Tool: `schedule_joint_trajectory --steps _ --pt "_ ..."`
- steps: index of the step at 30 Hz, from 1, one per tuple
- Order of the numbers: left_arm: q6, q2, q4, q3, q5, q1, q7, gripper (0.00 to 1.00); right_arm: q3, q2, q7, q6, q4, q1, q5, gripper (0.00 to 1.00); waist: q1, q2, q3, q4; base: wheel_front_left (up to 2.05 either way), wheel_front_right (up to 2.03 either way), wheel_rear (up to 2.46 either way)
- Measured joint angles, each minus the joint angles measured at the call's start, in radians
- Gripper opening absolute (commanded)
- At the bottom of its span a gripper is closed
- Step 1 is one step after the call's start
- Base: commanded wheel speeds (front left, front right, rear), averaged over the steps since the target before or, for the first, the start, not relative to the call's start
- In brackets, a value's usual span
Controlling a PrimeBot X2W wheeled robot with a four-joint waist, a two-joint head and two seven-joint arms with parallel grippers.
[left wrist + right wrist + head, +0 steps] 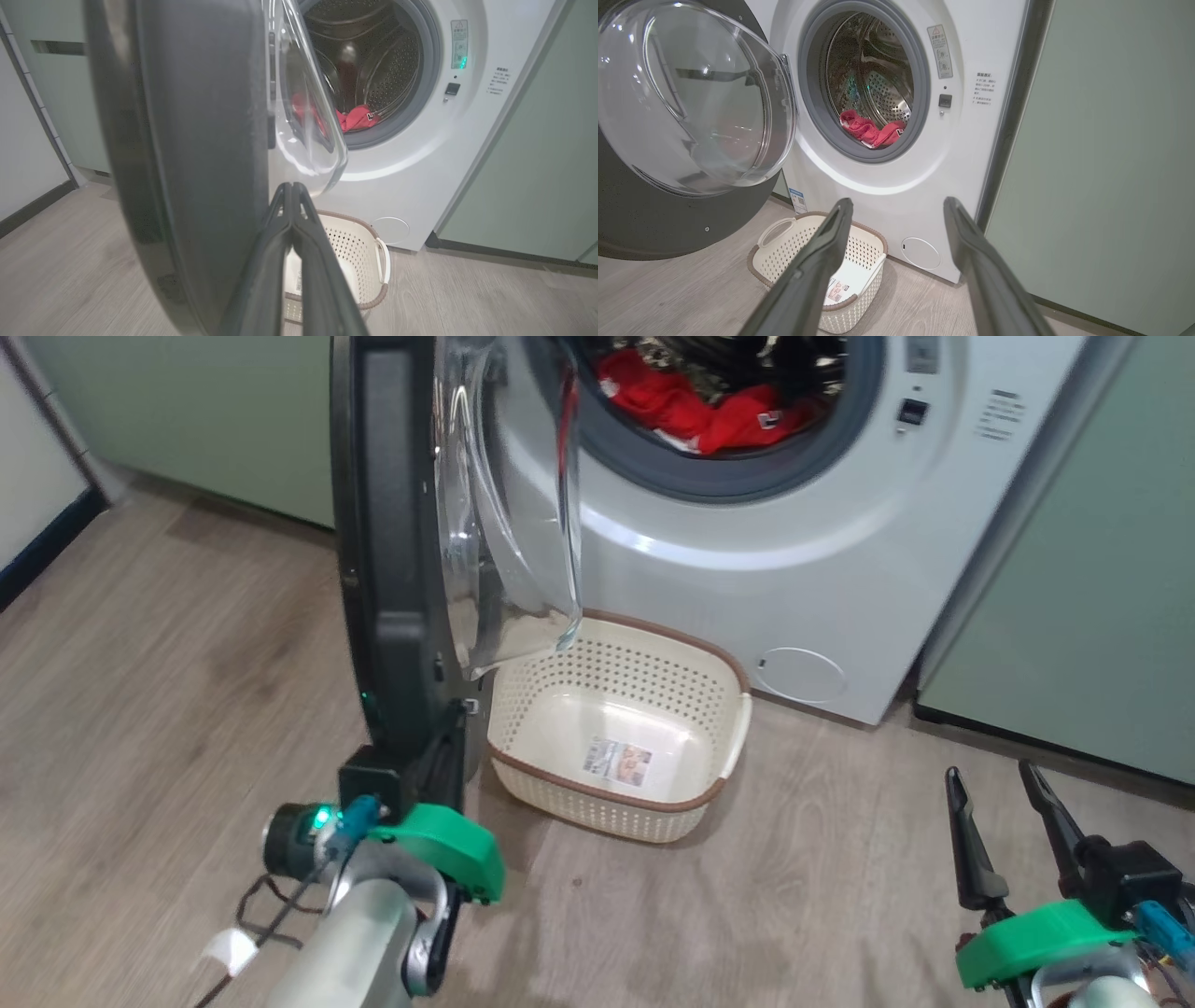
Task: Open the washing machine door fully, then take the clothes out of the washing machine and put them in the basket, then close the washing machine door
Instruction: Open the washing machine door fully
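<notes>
Washing machine [803,579]: white front-loader ahead of both sets of fingers, its drum mouth uncovered.
Washing machine door [383,523]: stands open, edge-on, rising just beyond the left fingertips.
Basket [569,798]: on the floor past the left fingertips, below the door's glass bowl.
Clothes [691,411]: red heap in the drum, above and beyond both grippers.
Left gripper [292,189]: fingers pressed together on nothing, at the door's lower edge.
Right gripper [990,773]: fingers spread wide and empty, well apart from the basket.

The clothes [691,406] lie inside the washing machine [794,569], low behind its opening. The washing machine door [392,569] stands swung out at the left. The basket [597,807] sits on the floor [187,663] before the washing machine, just right of the door.
</notes>
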Motion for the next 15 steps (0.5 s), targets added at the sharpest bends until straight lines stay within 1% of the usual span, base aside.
schedule_joint_trajectory --steps 3,4,7,15 --pt "-0.006 -0.002 0.000 0.039 0.004 -0.001 0.000 0.00 0.001 0.000 0.000 0.000 0.000 0.000 0.000 1.00 0.0000 0.0000 0.004 0.027 0.00 0.00 0.00" --pt "-0.015 -0.002 0.001 0.067 0.004 -0.003 0.000 0.00 0.005 0.000 0.000 0.000 0.000 0.000 0.000 1.00 0.0000 0.0000 0.006 0.045 0.00 0.00 0.00" --pt "-0.029 -0.005 0.003 0.108 0.004 -0.012 0.000 0.00 0.009 0.000 0.000 0.000 0.000 0.000 0.000 1.00 0.0000 0.0000 0.011 0.072 0.00 0.00 0.00" --pt "-0.096 -0.009 0.024 0.209 0.015 -0.049 -0.001 0.00 0.013 -0.002 0.000 0.000 0.000 -0.001 0.000 1.00 0.0000 0.0000 0.034 0.130 0.00 0.00 0.00"
